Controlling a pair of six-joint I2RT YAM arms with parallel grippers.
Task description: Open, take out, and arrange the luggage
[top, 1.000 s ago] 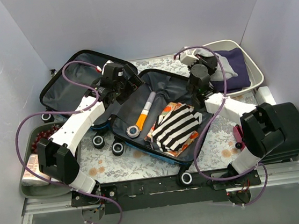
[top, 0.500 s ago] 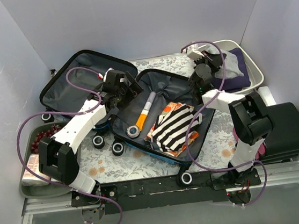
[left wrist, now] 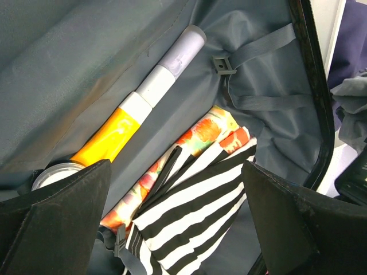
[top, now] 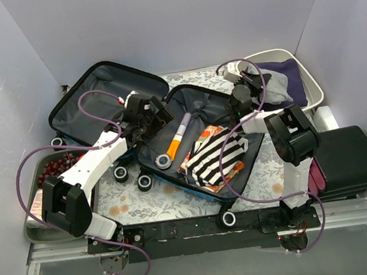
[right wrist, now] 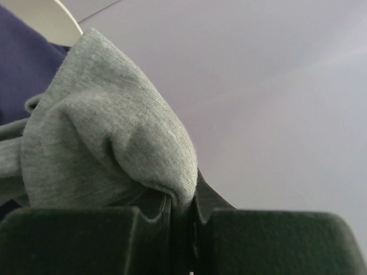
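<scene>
**K:** Right arm's still at the white tub (top: pixel 312 86), elbow folded in. Left arm barely shifted

**M:** Where's the case?

**K:** Open mid-table, lid flat to the rear-left. Striped pouch (top: pixel 215 154), orange tube (top: pixel 177 137) and a small round tin (top: pixel 163 160) sit in the near half

**M:** Claws?

**K:** Right gripper (right wrist: pixel 180 206) is clenched on a fold of grey cloth (right wrist: pixel 103 126) at the tub's left edge. Left gripper (left wrist: pixel 178 195) is spread wide with nothing in it, hovering over the tube and pouch

**M:** Risks?

**K:** The pinch is on a thin fold only, so the cloth could slip out into the tub. Right arm's purple cable (top: pixel 230 172) also loops across the pouch and might drag it
</scene>
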